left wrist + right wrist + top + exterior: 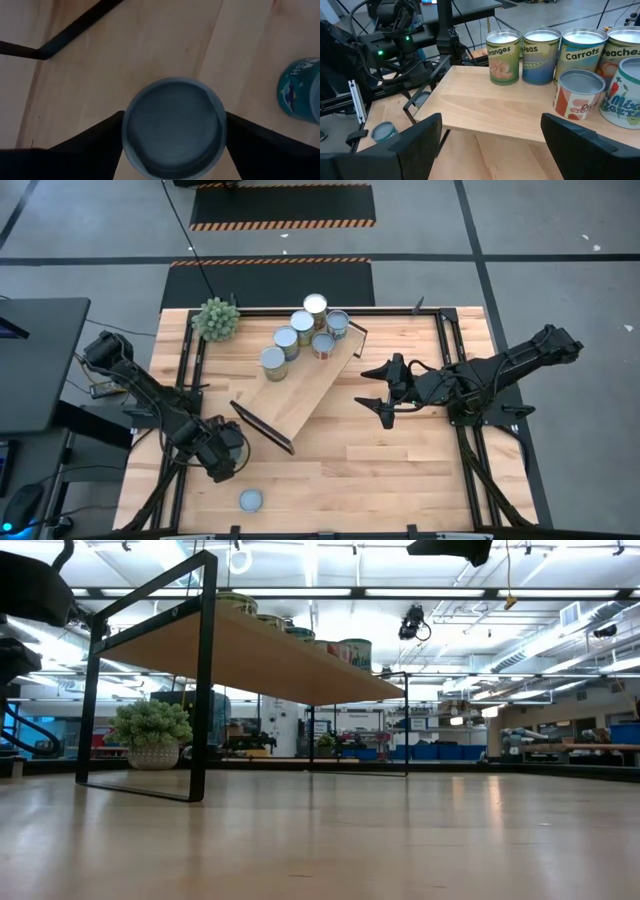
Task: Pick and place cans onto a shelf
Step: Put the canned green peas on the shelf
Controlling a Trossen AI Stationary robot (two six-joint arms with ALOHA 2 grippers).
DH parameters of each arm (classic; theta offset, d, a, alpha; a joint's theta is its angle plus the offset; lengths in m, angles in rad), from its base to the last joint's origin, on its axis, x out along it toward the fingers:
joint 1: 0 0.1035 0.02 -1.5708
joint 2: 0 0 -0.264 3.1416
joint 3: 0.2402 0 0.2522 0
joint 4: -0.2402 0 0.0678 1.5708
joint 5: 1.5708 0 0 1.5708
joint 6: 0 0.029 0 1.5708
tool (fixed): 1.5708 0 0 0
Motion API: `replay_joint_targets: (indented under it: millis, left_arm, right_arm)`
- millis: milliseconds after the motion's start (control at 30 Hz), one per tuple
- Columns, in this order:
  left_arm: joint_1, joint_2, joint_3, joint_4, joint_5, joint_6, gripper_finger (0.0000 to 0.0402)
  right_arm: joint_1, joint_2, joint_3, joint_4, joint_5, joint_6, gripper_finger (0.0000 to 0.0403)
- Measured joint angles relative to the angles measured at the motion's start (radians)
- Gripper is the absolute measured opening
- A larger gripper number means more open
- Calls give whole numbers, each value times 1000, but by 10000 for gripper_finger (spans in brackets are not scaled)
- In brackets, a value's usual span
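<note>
High view, items listed from the shelf's left end to its right.

1. My left claw (225,458): off the near-left end of the long light-wood shelf with black metal frame ends (300,395). Fingers wide, one on each side of item 2; I cannot tell whether they press yet.
2. Small metal can with bluish-grey round top (172,127): on the tabletop directly under that claw, upright, long axis pointing straight up at my wrist. No label visible. The shelf lies up and to the right of it, and my left arm is far the nearer.
3. Small can with teal label (250,500): loose on the tabletop just beside item 2, on the side away from the shelf. Only "SH" can be read.
4. Six cans on the shelf's far half, read in the right wrist view: "Oranges" (503,57), "Peas" (540,55), "Carrots" (582,55), "Peaches" (625,50); in front, a red-and-white can (577,95) with unclear print, and one beginning "Mix" (625,97).
5. My right claw (383,392): waiting right of the shelf, fingers wide, holding nothing.
</note>
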Motion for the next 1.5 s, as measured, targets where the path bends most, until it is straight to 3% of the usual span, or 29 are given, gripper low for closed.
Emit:
replay_joint_targets:
  millis: [133, 300, 533, 700, 833, 1167, 1500]
  left_arm:
    - [14, -1, 1, 2, 15, -23, 282]
    - [31, 0, 23, 10, 78, -53, 278]
    - [31, -1, 183, -4, 104, -44, 277]
    - [48, -1, 319, -13, 60, -42, 277]
    - [104, 12, 417, -12, 55, -13, 277]
    - [257, 133, 670, -5, 174, 152, 276]
    - [458, 248, 910, -64, 110, 374, 276]
  right_arm:
    - [0, 0, 0, 0, 0, 0, 347]
    - [-1, 0, 0, 0, 0, -16, 347]
    - [-19, 0, 0, 0, 0, -61, 347]
    - [-33, 0, 0, 0, 0, -105, 347]
    - [-50, 0, 0, 0, 0, -140, 347]
    - [-72, -2, 0, -1, -1, -164, 347]
    - [-74, -109, 0, -98, 14, -147, 347]
